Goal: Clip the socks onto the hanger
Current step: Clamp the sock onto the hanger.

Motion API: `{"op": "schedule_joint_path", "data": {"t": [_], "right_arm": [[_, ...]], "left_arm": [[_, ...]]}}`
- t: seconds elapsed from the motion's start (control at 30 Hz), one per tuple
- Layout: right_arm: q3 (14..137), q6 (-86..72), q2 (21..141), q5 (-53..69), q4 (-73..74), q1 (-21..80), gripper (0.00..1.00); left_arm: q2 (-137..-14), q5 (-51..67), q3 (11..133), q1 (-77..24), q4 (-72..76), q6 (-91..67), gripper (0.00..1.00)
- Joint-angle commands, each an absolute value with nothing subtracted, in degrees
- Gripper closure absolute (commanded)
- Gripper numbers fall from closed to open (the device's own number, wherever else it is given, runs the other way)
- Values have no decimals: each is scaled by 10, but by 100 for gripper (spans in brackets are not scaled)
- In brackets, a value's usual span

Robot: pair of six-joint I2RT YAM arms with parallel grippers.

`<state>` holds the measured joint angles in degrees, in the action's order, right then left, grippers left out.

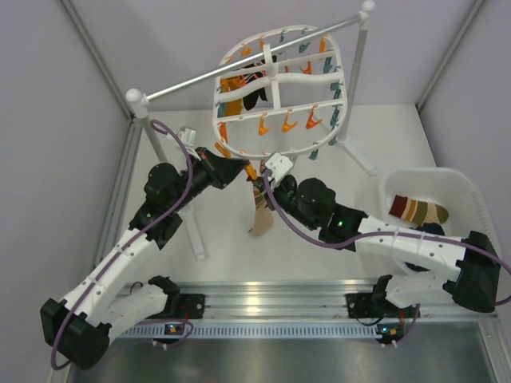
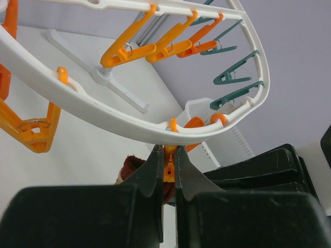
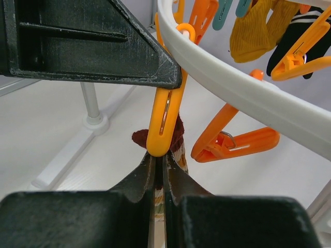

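The hanger (image 2: 119, 120) is smooth, glossy white plastic. The orange peg (image 3: 164, 116) is shiny plastic too, with a thin bare-metal spring. The sock (image 3: 178, 142) is soft ribbed knit cloth. The left gripper (image 2: 166, 157) has matt black plastic fingers (image 2: 153, 173), finely ridged. The far rail (image 1: 184, 83) is dull grey metal.

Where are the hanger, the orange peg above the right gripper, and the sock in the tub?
hanger (image 3: 232, 85): right wrist view, white rim.
peg (image 3: 161, 135): right wrist view, lower end.
sock (image 1: 417, 210): top view, striped middle.
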<state>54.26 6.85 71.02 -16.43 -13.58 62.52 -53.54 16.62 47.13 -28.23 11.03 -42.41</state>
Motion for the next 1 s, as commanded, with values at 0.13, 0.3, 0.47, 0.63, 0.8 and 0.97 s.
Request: {"op": "schedule_joint_path", "data": {"t": [0.13, 0.3, 0.47, 0.63, 0.8, 0.97], "right_arm": [[585, 62, 710, -178, -176, 634, 100], [586, 64, 710, -184, -178, 634, 100], [582, 65, 708, -189, -176, 634, 100], [583, 67, 711, -192, -177, 632, 100], [587, 68, 715, -192, -175, 632, 100], [589, 67, 716, -180, -167, 632, 100]], "left_arm": [[-540, 158, 475, -285, 135, -427, 100], [-532, 157, 475, -285, 126, -423, 80], [-526, 137, 482, -284, 118, -416, 63], [-519, 127, 492, -283, 115, -410, 53], [-500, 129, 490, -283, 115, -410, 35], [-481, 119, 491, -283, 91, -401, 23]]}}
